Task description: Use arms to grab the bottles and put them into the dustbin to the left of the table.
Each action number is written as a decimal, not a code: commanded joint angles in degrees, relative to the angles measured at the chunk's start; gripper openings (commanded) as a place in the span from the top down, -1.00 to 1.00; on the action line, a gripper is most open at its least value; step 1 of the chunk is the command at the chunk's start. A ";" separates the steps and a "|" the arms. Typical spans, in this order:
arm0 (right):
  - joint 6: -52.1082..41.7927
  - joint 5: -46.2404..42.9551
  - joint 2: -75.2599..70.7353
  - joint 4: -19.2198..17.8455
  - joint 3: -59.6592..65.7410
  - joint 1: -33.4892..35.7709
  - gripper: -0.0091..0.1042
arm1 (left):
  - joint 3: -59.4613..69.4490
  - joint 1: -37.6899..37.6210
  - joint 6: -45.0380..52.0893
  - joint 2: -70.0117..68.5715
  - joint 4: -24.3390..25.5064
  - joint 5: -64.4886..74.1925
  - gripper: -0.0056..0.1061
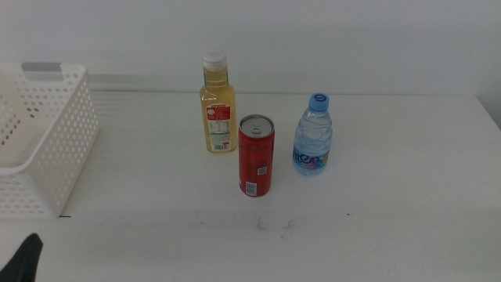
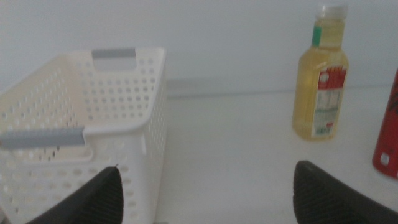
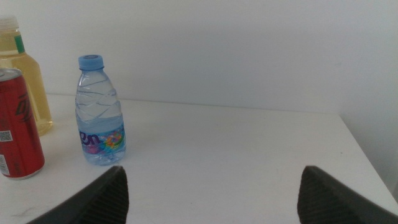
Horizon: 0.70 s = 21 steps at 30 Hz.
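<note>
both hands released: left hand [image 2: 205, 193] near basket [image 1: 47, 157], right hand [image 3: 211, 193] off-view. juice bottle [image 1: 217, 106], can [image 1: 256, 157], water bottle [image 1: 313, 135] stand upright on bench [image 1: 376, 219]; advise mid-body grip, avoiding neighbours.

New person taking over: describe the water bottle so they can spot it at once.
On the white tabletop, find the three upright drinks right of the white perforated plastic basket. The small clear plastic water bottle stands rightmost, beside the red metal can. It alone is see-through, with a blue cap.
</note>
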 commanded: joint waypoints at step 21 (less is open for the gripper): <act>-0.40 -0.48 -0.28 -0.47 0.24 -0.39 -0.65 | 0.03 -15.20 -5.05 79.20 11.04 -80.66 -0.78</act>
